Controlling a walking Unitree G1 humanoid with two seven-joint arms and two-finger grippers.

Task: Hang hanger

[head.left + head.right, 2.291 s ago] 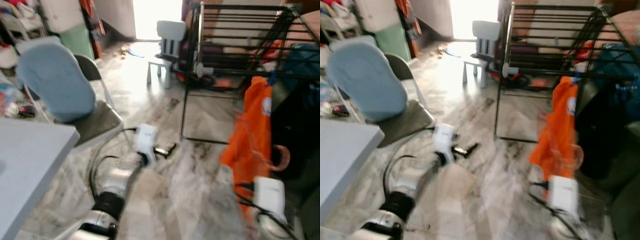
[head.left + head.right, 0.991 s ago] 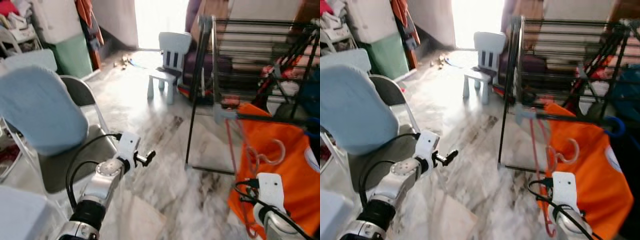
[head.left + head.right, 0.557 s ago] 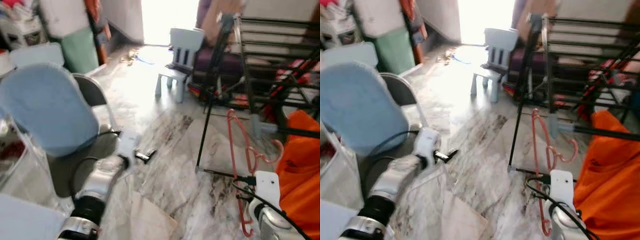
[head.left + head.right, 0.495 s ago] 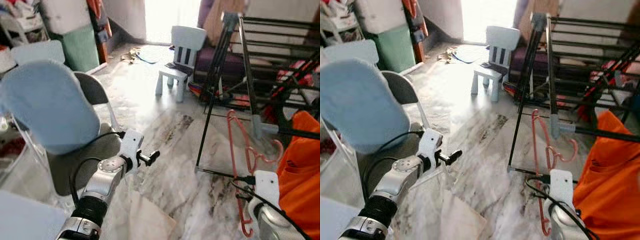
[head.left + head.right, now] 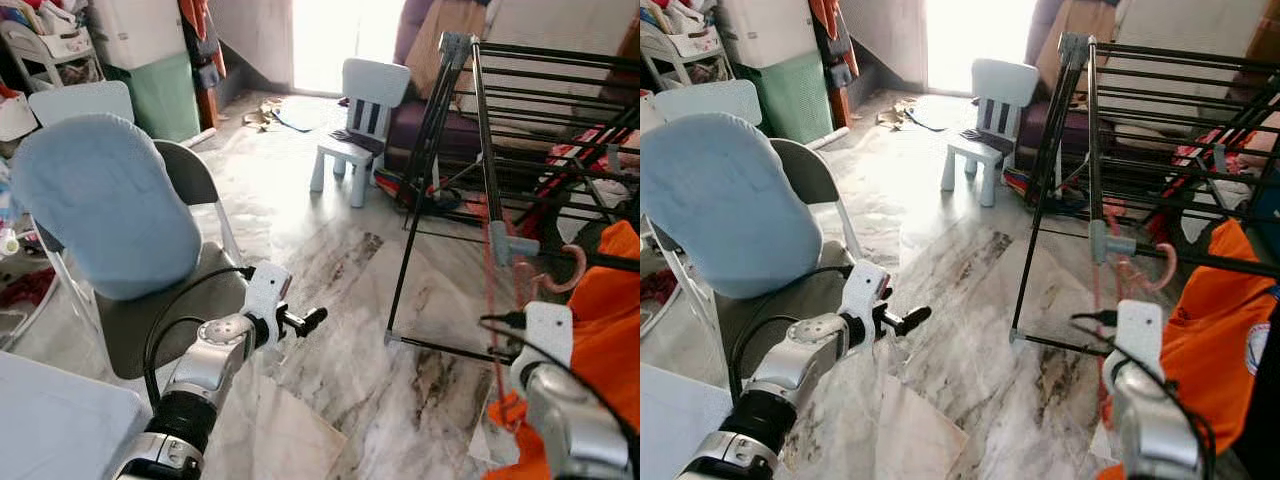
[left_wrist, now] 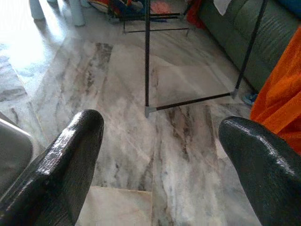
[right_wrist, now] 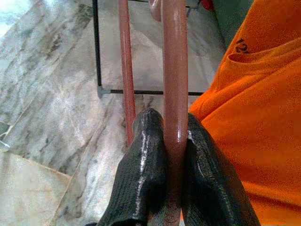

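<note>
My right gripper (image 7: 173,160) is shut on the stem of a pink plastic hanger (image 7: 174,70), its two black fingers (image 7: 146,165) pressed on either side. An orange garment (image 5: 612,330) hangs apart from it beside my right wrist (image 5: 548,335). The hanger's hook (image 5: 1162,268) is up close to the grey corner joint (image 5: 500,242) of the black drying rack (image 5: 480,100); whether it rests on a rail I cannot tell. My left gripper (image 5: 312,320) is held out low over the marble floor, open and holding nothing, with the fingers (image 6: 61,174) spread wide.
A grey folding chair with a blue cushion (image 5: 110,200) stands at my left, with a white table corner (image 5: 60,425) below it. A white child's chair (image 5: 365,100) and a green bin (image 5: 165,95) stand further back. Bare marble floor (image 5: 340,260) lies ahead.
The right gripper has moved the hanger only slightly, and the hook still sits by the rack's corner joint. The camera has shifted. The left arm has moved and is a little lower.
</note>
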